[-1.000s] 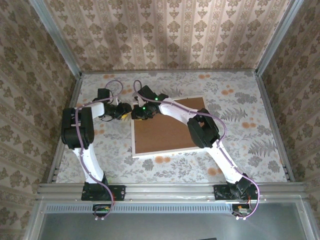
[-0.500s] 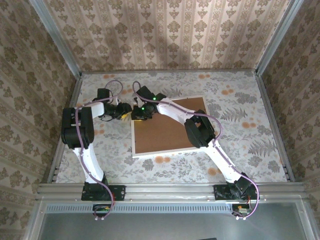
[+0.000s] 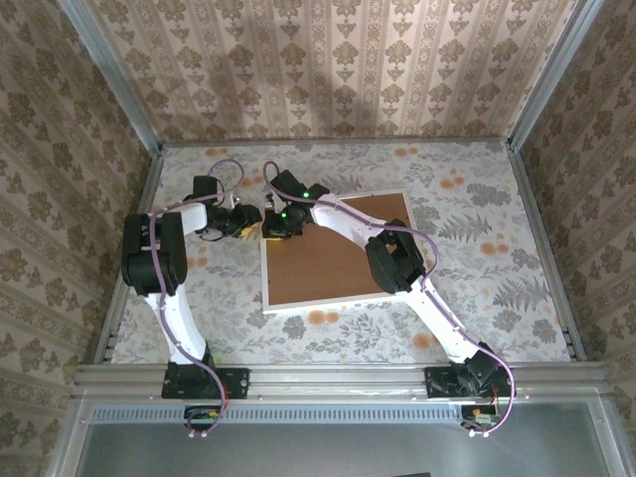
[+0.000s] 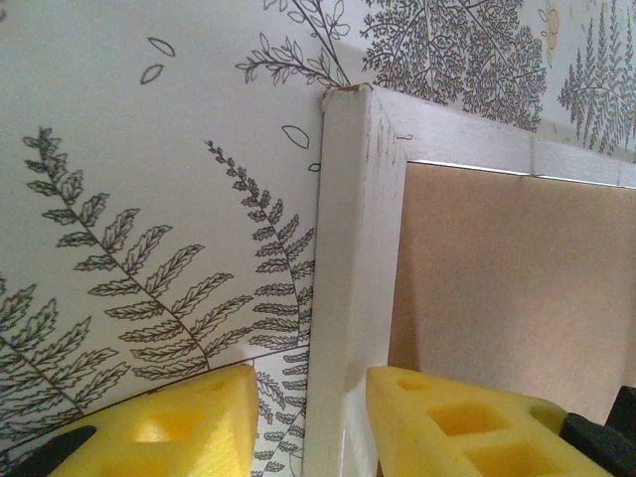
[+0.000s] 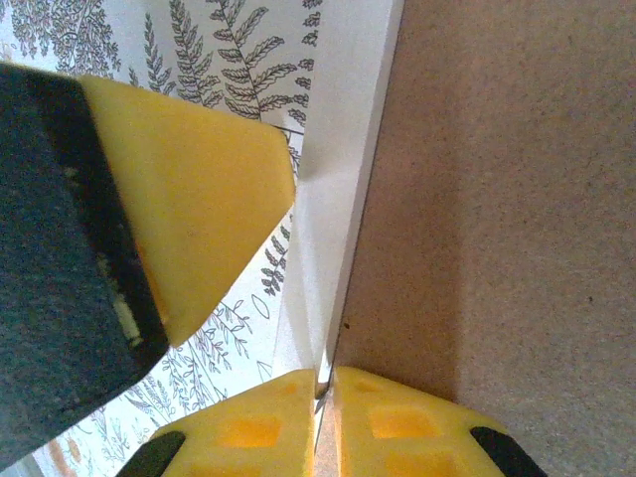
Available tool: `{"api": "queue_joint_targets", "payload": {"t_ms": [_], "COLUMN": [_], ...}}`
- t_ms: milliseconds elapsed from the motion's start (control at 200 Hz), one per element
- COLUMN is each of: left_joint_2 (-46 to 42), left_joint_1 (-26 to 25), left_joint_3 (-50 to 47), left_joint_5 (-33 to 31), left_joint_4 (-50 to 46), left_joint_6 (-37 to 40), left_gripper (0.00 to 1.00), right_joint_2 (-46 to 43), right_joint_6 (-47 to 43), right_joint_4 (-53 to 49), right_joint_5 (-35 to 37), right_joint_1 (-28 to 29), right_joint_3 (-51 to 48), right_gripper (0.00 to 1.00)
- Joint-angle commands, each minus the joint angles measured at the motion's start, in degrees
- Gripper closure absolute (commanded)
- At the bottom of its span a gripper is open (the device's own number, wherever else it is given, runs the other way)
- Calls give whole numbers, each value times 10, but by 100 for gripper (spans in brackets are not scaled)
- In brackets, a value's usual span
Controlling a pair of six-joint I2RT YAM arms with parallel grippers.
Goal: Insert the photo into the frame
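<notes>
Left claw (image 4: 310,383) parted, right claw (image 5: 323,386) pinched tight just beside

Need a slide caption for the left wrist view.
Left end effector with yellow fingers straddling the white frame rail, brown backing board set inside it, on the fern-print table.

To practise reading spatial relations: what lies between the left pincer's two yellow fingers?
A white side rail of the frame runs up between the left pincer's fingers, seen in the left wrist view. The brown backing board lies beside that rail.
</notes>
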Motion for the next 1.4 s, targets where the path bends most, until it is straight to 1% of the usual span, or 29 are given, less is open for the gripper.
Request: {"api": "queue_joint_targets", "payload": {"t_ms": [0, 150, 265, 450, 795, 920, 1190, 1285, 1395], "left_joint_2": [29, 32, 32, 31, 43, 53, 55, 50, 35], "left_joint_1": [-7, -8, -12, -18, -28, -33, -36, -36, -34], "left_joint_3": [4, 10, 15, 24, 44, 59, 67, 66, 56], "left_joint_5": [-3, -9, -20, -32, -48, -52, -60, -59, -60], "left_joint_4": [10, 1, -11, -24, -45, -61, -71, -68, -57], "left_joint_6": [18, 24, 31, 38, 46, 52, 55, 51, 44], "left_gripper": [56, 57, 57, 58, 60, 61, 63, 63, 64], "right_joint_2": [27, 30, 39, 44, 73, 77, 82, 82, 81], "right_joint_6": [-10, -15, -18, -22, -56, -57, -51, -46, -37], "right_joint_4": [-56, -72, -106, -124, -225, -240, -266, -264, -255], "right_joint_5": [17, 27, 41, 53, 121, 131, 133, 114, 68], "right_joint_1": [6, 6, 5, 6, 18, 19, 13, 6, -10], "right_joint_3": [12, 22, 48, 63, 145, 156, 168, 166, 155], "right_gripper": [87, 90, 93, 95, 99, 100, 100, 100, 100]}}
